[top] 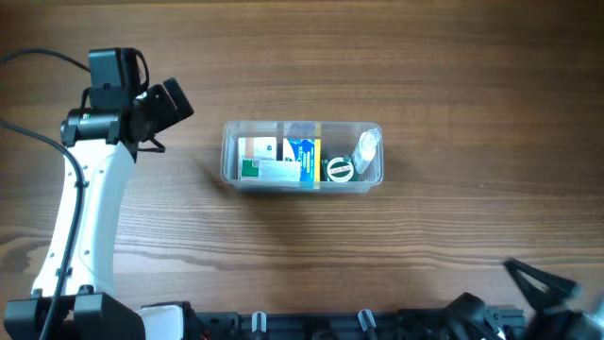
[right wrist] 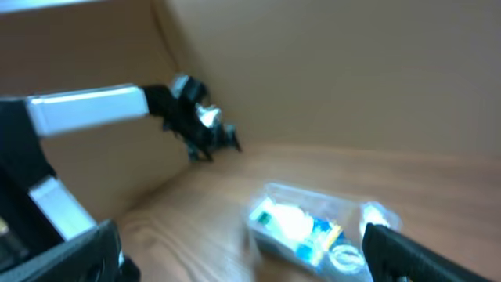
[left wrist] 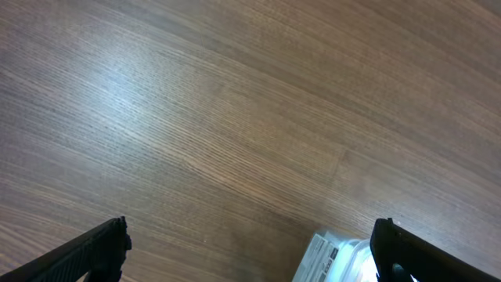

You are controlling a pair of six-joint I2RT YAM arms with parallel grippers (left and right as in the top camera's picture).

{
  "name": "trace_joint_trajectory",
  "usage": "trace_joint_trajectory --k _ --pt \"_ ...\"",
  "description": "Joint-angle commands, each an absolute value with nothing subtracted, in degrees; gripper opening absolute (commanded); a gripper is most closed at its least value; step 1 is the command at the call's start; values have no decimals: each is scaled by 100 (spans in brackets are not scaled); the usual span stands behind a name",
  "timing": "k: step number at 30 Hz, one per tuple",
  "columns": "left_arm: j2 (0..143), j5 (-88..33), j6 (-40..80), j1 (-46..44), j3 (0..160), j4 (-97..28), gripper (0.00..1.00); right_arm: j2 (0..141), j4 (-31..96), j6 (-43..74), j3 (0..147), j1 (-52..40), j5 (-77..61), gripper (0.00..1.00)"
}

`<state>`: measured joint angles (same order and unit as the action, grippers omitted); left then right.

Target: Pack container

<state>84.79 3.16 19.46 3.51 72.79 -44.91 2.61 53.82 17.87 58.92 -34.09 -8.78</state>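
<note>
The clear plastic container (top: 229, 161) sits mid-table. Inside it lie a green-and-white box (top: 257, 159), a blue-and-yellow box (top: 303, 156), a black round lid (top: 339, 170) and a small clear bottle (top: 367, 151). My left gripper (top: 168, 102) hovers left of the container, open and empty; a corner of the container (left wrist: 333, 258) shows at the bottom of the left wrist view between its fingers (left wrist: 250, 243). My right gripper (top: 543, 283) is at the front right edge, open and empty. In the blurred right wrist view the container (right wrist: 270, 231) lies between its fingers (right wrist: 243, 251).
The wooden table (top: 453, 76) surrounds the container. The left arm's white link (top: 80, 217) runs along the left side. A black rail (top: 330, 326) lies along the front edge.
</note>
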Motion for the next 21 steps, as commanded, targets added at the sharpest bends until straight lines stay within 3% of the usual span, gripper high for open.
trace_joint_trajectory --k 1,11,21 --pt "8412 351 2018 375 7275 -4477 100 224 4700 2091 4862 -3426 -1387 100" --pt "8412 351 2018 375 7275 -4477 100 390 1105 2606 1761 -3426 -1090 100" --pt "8412 351 2018 375 7275 -4475 100 480 534 2558 965 -3426 -991 100"
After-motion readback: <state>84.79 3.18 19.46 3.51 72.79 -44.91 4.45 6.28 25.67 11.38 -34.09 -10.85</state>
